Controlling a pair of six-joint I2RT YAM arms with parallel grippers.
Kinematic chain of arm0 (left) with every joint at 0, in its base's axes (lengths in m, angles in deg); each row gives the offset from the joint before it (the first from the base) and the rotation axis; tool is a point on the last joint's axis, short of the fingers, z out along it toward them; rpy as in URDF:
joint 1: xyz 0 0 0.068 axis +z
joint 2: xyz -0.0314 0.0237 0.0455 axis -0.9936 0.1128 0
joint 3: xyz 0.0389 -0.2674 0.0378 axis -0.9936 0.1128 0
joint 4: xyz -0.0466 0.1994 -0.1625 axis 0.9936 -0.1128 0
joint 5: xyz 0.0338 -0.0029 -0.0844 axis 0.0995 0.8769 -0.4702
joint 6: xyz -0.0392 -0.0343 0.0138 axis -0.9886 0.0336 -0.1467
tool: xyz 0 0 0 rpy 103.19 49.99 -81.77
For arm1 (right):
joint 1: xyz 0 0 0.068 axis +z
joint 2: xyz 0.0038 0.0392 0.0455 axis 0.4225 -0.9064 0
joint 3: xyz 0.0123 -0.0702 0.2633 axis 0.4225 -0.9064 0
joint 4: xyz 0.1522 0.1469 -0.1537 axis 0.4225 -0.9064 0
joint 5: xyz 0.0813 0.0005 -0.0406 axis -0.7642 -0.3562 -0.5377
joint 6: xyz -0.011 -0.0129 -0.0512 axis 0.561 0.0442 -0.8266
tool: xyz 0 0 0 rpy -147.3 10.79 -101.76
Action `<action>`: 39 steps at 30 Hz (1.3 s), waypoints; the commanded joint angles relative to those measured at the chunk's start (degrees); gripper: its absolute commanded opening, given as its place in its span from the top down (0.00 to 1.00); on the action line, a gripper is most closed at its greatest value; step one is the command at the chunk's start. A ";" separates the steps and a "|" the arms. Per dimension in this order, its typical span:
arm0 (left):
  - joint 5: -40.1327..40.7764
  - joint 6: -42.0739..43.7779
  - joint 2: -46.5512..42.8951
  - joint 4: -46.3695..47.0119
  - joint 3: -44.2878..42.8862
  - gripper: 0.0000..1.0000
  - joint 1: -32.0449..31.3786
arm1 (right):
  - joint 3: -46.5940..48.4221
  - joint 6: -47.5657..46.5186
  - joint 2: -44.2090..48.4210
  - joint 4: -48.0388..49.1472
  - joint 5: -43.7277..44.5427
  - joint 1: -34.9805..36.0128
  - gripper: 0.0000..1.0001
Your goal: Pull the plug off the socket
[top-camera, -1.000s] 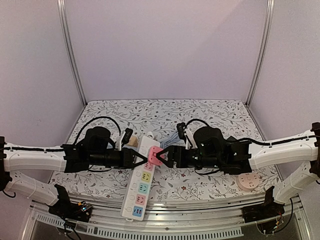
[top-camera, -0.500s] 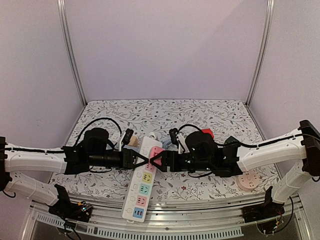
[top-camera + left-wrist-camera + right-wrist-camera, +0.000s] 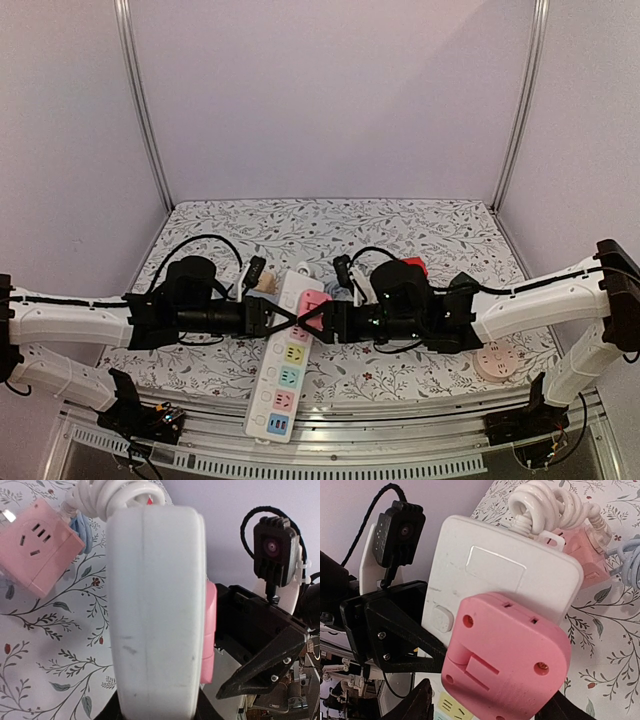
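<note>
A white power strip (image 3: 285,365) is held up above the floral table, with coloured sockets along it. A pink plug (image 3: 312,305) sits in its upper part. My left gripper (image 3: 276,314) is shut on the strip's edge from the left. In the left wrist view the strip (image 3: 150,605) fills the space between the fingers, with the plug (image 3: 209,630) on its right face. My right gripper (image 3: 324,318) is closing on the pink plug (image 3: 505,655) from the right. The strip's white face (image 3: 495,575) lies behind the plug.
The strip's coiled white cable (image 3: 545,505) lies at its far end. A pink cube adapter (image 3: 37,545) and a blue-grey cable (image 3: 345,287) lie beside it. A red object (image 3: 412,266) sits behind the right arm. A round beige socket (image 3: 497,362) lies at the front right.
My right arm has moved left and its fingers have closed in on the pink plug. The red object behind it has come into view. The left arm has held still.
</note>
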 commanded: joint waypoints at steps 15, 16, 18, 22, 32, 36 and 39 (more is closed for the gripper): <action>1.76 4.29 -1.33 4.86 -1.05 0.81 -0.64 | 2.03 -0.56 0.90 3.83 -0.14 0.43 0.59; 1.68 4.32 -1.22 5.08 -1.01 0.81 -0.64 | 2.21 -0.55 0.60 3.83 0.03 0.44 0.59; 1.46 4.49 -1.03 5.53 -0.99 0.81 -0.73 | 2.55 0.14 -0.20 3.43 0.88 0.38 0.60; 1.11 4.96 -0.59 5.69 -1.11 0.81 -0.77 | 4.38 1.88 -1.81 0.38 2.13 0.41 0.60; 1.68 5.63 0.28 5.95 -1.09 0.82 -1.14 | 7.94 4.74 -4.71 -6.40 6.96 0.26 0.70; 2.57 6.32 0.30 5.00 -1.36 0.82 -1.63 | 8.26 6.34 -5.80 -7.33 7.03 -0.34 0.74; 3.52 7.07 0.30 4.02 -1.59 0.82 -2.08 | 8.30 8.06 -6.45 -7.70 7.09 -0.93 0.82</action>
